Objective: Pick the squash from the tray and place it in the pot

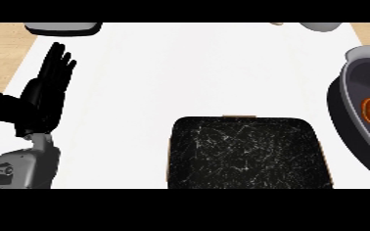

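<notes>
- Tray [245,151] at 6 o'clock holds no squash.
- An orange sliver [366,105] shows in the pot [347,103] at 3 o'clock.
- Left hand [47,90] rests wide at 9 o'clock; keep it still.
- Right hand is unseen.

Pot [352,112] is cut by the right edge; orange squash [366,108] inside it shows only a sliver. Tray [245,151], left of the pot, is cropped at the bottom. Grey objects far up-left [63,28] and above [321,26] the pot are cropped, unidentifiable.
</notes>
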